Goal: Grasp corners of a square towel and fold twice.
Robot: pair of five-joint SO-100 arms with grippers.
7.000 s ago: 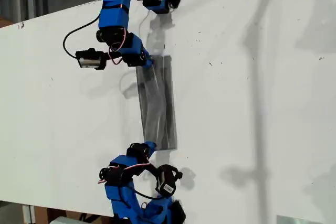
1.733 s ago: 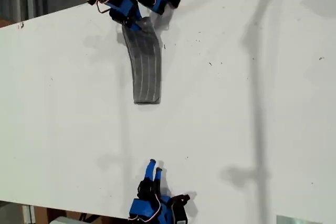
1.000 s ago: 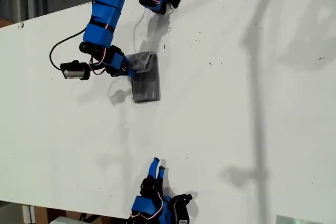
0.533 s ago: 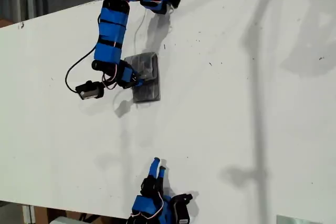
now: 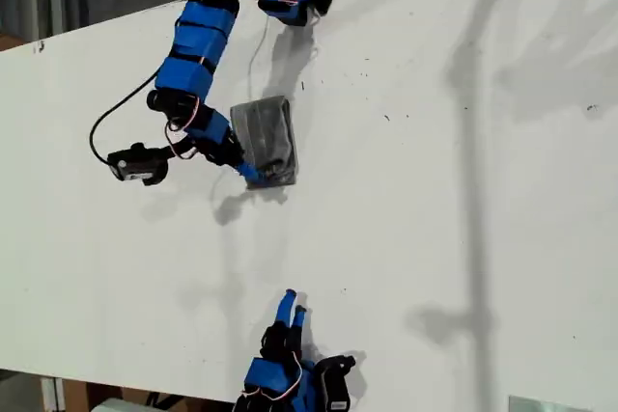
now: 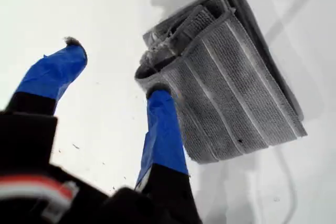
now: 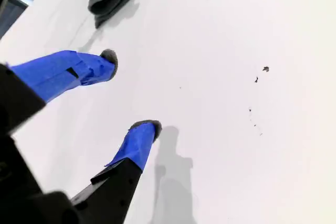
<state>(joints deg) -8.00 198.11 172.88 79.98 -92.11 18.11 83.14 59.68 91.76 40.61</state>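
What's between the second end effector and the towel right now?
Nothing: only bare white table separates my second end effector from the folded towel, clearest in the exterior view.

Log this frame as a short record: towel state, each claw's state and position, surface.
towel: folded into a small layered pad, flat on the table, upper middle of the exterior view
first claw: open, holding nothing, one finger at the towel's edge
second claw: open, empty, far from the towel, at the exterior view's bottom edge
table: white, with a few dark specks
fold progress: looks folded; number of folds cannot be told
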